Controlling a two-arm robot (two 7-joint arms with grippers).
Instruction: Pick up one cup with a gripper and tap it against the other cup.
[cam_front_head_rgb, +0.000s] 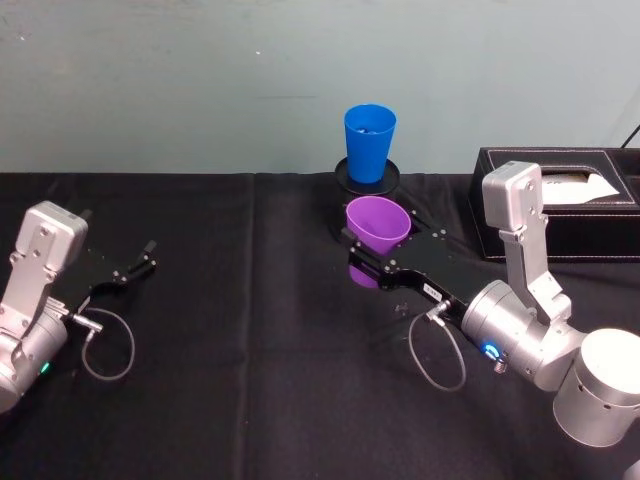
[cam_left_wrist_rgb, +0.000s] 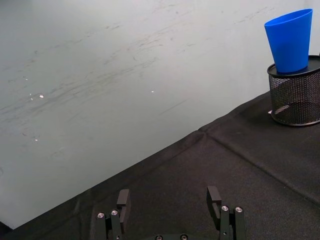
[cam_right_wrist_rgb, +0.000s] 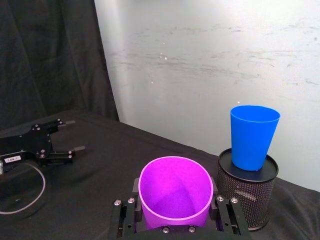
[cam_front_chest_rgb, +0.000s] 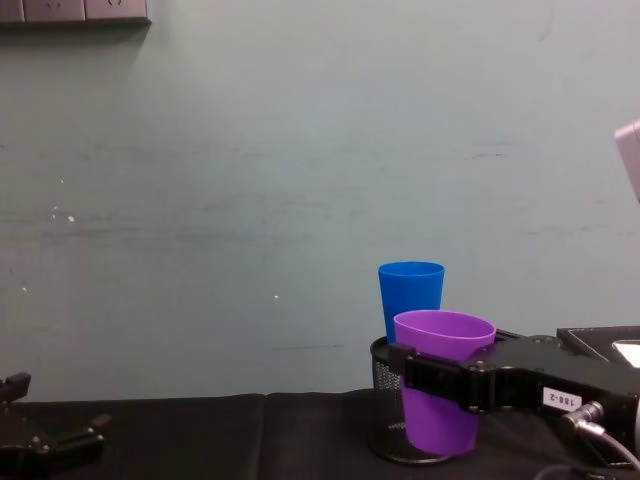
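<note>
The purple cup is held upright above the black cloth, with my right gripper shut on its sides. Just behind it the blue cup stands upright on top of a black wire-mesh pot. A small gap shows between the two cups in the head view. My left gripper rests open over the cloth at the far left, holding nothing.
A black box with white stitching sits at the back right, beside my right arm. The black cloth covers the table, and a pale wall rises right behind the pot.
</note>
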